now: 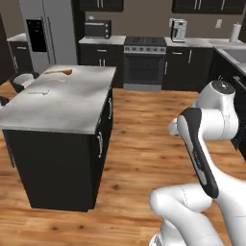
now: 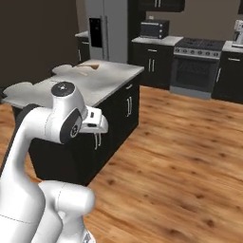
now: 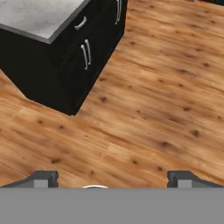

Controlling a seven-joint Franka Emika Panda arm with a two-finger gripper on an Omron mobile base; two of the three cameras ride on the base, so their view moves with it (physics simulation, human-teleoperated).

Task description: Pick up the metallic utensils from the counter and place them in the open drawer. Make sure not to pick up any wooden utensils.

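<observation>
1. Jaws (image 3: 112, 179) wide open, holding nothing, both dark tips at the bottom of the hand view with bare wooden floor (image 3: 166, 87) between and beyond them.
2. Marble desk (image 1: 72, 103) up and to the left of the jaws in the hand view, well apart from them, on a black island base (image 3: 65, 65) with curved and bar handles on its side.
3. Large wooden spoon (image 1: 60, 72) lying on the far end of the desk, well away from the jaws; seen also in the right base view (image 2: 88, 67).
4. Smaller pale utensil (image 1: 56, 80) just nearer than the spoon, and another thin one (image 1: 38, 92) nearer again toward the desk's left edge; too small and blurred to tell metal from wood.
5. Stove (image 1: 145, 62), refrigerator (image 1: 48, 33) and microwave (image 1: 98, 29) along the back wall, far beyond the desk from the jaws.
6. Open drawer not made out with certainty.
</observation>
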